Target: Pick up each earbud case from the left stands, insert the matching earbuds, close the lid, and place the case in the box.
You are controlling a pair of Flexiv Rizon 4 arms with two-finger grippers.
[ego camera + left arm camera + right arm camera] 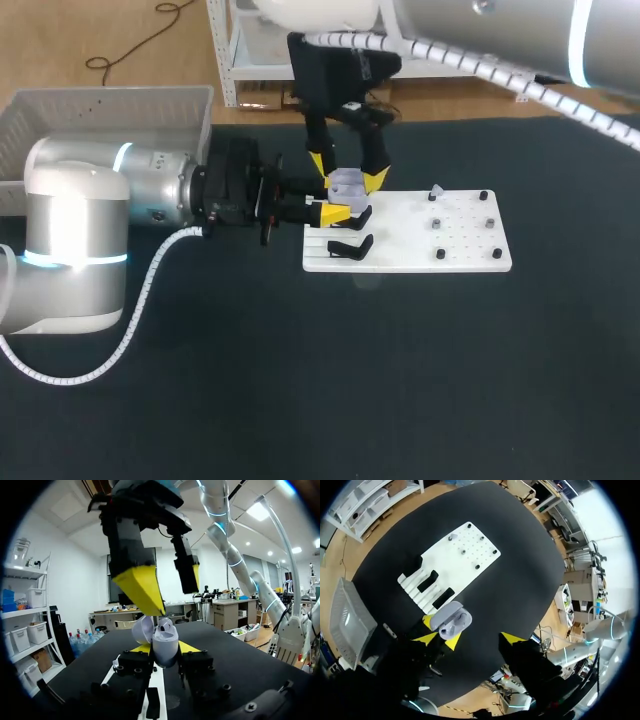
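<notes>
Arms: two, the left arm (75,230) and the right arm (480,30).
Tools: two, the left tool (165,650) and the right tool (172,595).
Yellow fingertips (142,587): four, two on each tool.
Earbud case (165,640): one, pale lilac.
White board (400,240): one, on the desk (400,380).
Black stands (427,581): three in the right wrist view; the head view shows only two.
Small pieces (484,195) on the board's drilled end: six, five dark and one paler; too small to tell what each is.
Box (110,95): one, white.
</notes>
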